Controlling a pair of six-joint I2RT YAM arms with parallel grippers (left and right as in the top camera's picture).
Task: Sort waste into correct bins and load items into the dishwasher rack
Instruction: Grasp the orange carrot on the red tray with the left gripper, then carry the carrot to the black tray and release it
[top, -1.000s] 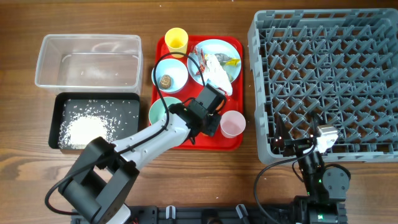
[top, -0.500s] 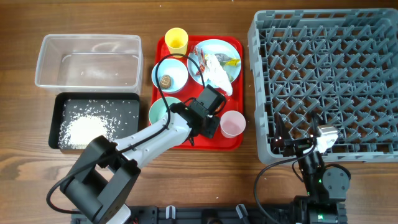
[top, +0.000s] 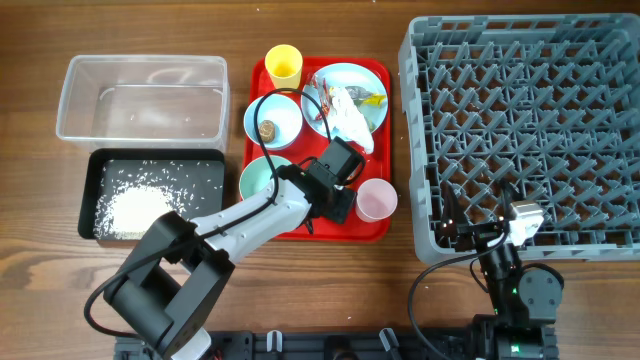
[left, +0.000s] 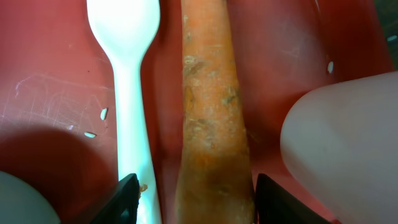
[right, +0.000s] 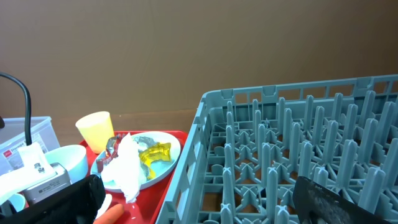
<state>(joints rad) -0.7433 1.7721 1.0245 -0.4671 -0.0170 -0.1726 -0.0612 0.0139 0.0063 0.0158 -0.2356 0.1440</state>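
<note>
**Overhead.**
- Clear tub (top: 140, 95): desk's far left corner, with a few stray grains inside.
- Black tray (top: 95, 175): just in front of the tub, holding loose white rice (top: 135, 208).
- Red tray (top: 318, 225): desk's middle.
  - Yellow cup (top: 283, 64): tray's far left corner.
  - Light blue plate (top: 350, 82): far right corner, carrying the crumpled tissue (top: 350, 120) and wrappers.
  - Light blue bowl (top: 283, 112): left edge, with the brown lump (top: 267, 129) in it.
  - Mint bowl (top: 255, 178): near left corner.
  - Pink cup (top: 376, 199): near right corner.
- Left gripper (top: 338, 190): low over the tray, between the mint bowl and the pink cup.
- Dishwasher rack (top: 525, 130): desk's right side, pegs bare.
- Right gripper (top: 510, 222): at the rack's near edge.

**Left wrist.**
- Carrot (left: 211, 118) and white spoon (left: 127, 93): flat on the red tray, side by side.
- Left jaws: partly spread, with the carrot and spoon handle between the fingertips (left: 127, 196) and nothing lifted.
- The pink cup stands just right of the carrot.

**Right wrist.**
- Right fingers (right: 348, 202): spread wide and empty, the rack's left wall to their left.
- Silver-yellow wrapper (right: 154, 151): on the plate beside the tissue.
</note>
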